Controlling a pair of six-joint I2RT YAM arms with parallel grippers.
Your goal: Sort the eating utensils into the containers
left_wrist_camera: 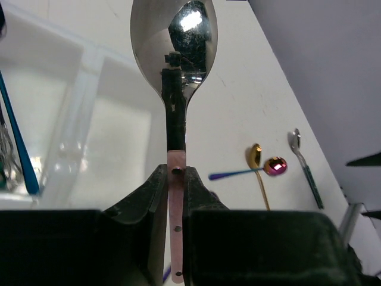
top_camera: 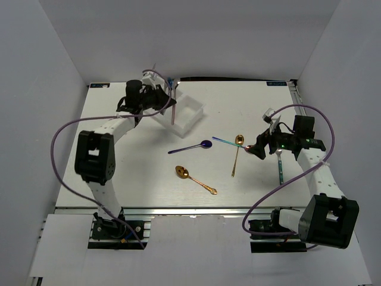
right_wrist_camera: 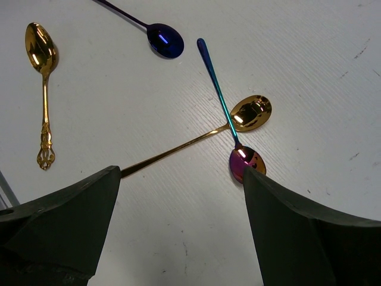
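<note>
My left gripper [top_camera: 162, 98] is shut on the pink handle of a silver spoon [left_wrist_camera: 174, 42] and holds it over the white tray [top_camera: 193, 112]; in the left wrist view the gripper [left_wrist_camera: 177, 179] has the bowl pointing away above a tray compartment [left_wrist_camera: 80, 113]. My right gripper [top_camera: 256, 149] is open and empty well above the table. In the right wrist view its jaws [right_wrist_camera: 181, 179] stand wide apart, and the right fingertip is beside the bowl of an iridescent spoon [right_wrist_camera: 244, 164], which crosses a gold spoon [right_wrist_camera: 250, 113].
A dark blue spoon [top_camera: 191, 147] and an ornate gold spoon [top_camera: 195, 179] lie mid-table. A silver utensil with a teal handle [top_camera: 278, 167] lies under the right arm. A blue utensil [left_wrist_camera: 18, 143] and others rest in the tray's left compartment.
</note>
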